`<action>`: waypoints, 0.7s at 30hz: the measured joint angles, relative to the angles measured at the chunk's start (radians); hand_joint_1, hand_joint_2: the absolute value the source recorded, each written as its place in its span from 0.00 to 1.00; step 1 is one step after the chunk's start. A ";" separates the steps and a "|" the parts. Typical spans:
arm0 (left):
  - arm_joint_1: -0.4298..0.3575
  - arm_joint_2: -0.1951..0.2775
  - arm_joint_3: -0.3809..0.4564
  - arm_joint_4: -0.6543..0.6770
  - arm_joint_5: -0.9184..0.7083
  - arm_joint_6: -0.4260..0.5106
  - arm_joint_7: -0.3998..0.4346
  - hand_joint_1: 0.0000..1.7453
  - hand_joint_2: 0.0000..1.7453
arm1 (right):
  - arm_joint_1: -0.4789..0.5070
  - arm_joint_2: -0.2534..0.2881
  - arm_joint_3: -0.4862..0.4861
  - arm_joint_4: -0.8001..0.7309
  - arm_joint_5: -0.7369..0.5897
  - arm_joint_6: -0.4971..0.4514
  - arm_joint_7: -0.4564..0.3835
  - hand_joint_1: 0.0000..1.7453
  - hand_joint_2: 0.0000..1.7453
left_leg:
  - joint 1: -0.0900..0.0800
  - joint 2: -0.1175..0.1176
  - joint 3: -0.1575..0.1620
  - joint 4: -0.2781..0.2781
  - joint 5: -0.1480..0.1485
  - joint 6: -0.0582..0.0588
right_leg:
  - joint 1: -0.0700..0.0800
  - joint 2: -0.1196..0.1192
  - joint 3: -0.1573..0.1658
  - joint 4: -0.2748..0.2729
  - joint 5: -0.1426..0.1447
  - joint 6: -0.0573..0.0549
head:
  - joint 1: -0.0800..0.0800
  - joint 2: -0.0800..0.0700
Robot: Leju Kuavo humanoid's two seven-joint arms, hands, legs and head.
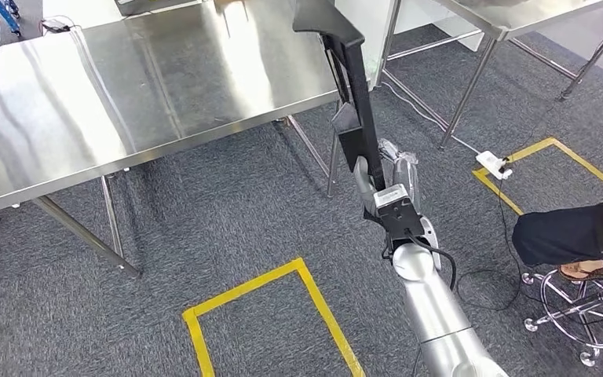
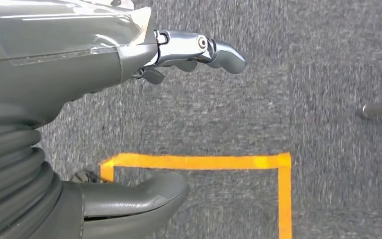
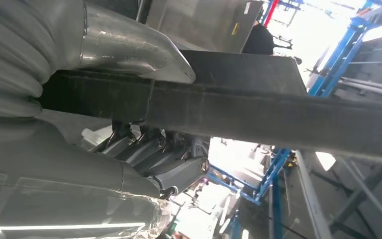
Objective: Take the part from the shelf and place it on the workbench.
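Carrying phase, by the look of it: best to swing the long black angular plastic part (image 1: 355,86) leftward until fully over the shiny stainless steel worktop (image 1: 126,94) at upper left, then lower flat before letting go. Clenched around the part's lower end at centre frame, the right hand (image 1: 386,182), part rising steeply toward the top edge, tip just over the worktop's right corner. Released and holding nothing over grey carpet, the left hand (image 2: 129,99).

Long black part (image 1: 359,86) — upright, gripped at lower end — beside steel workbench (image 1: 126,94).
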 joint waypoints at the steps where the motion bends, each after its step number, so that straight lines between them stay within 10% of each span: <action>1: 0.001 -0.001 0.000 0.000 0.001 -0.001 0.000 0.00 1.00 | -0.002 0.000 0.000 0.002 -0.001 0.000 0.000 1.00 1.00 | 0.002 -0.002 0.003 0.000 -0.005 -0.005 | -0.003 0.000 -0.043 0.059 -0.018 0.005 | 0.000 0.000; 3: 0.004 -0.004 0.000 0.001 0.002 -0.002 0.000 0.00 1.00 | -0.002 -0.001 0.000 0.006 -0.002 0.000 0.000 1.00 1.00 | 0.007 -0.007 0.013 0.002 -0.017 -0.018 | -0.013 0.000 -0.098 0.102 -0.024 0.019 | 0.000 0.000; 7: 0.006 -0.005 0.000 0.001 0.002 -0.002 0.000 0.00 1.00 | -0.004 -0.002 0.001 0.011 -0.002 0.001 0.000 1.00 1.00 | 0.023 -0.015 0.041 0.023 -0.059 -0.055 | -0.033 -0.004 -0.048 -0.113 0.108 0.075 | 0.005 0.000; 13: 0.005 -0.002 0.000 0.001 0.002 0.000 0.000 0.00 1.00 | -0.009 -0.002 0.000 0.015 -0.003 0.001 0.001 1.00 1.00 | 0.027 -0.009 0.012 0.089 -0.090 -0.088 | -0.034 -0.002 -0.012 -0.155 0.118 -0.001 | 0.005 0.000; 18: 0.008 -0.002 0.000 0.002 0.002 0.000 0.000 0.00 1.00 | -0.012 -0.002 0.001 0.016 -0.001 0.002 0.001 1.00 1.00 | 0.032 -0.002 -0.169 0.321 -0.160 -0.104 | -0.028 0.000 0.024 -0.156 0.085 -0.019 | 0.004 0.000; 21: 0.009 -0.001 0.000 0.002 0.002 0.000 0.000 0.00 1.00 | -0.013 0.000 0.001 0.017 0.000 0.002 0.001 1.00 1.00 | 0.026 -0.001 -0.144 0.176 -0.044 -0.080 | -0.022 0.000 0.058 -0.158 0.059 -0.018 | 0.004 0.000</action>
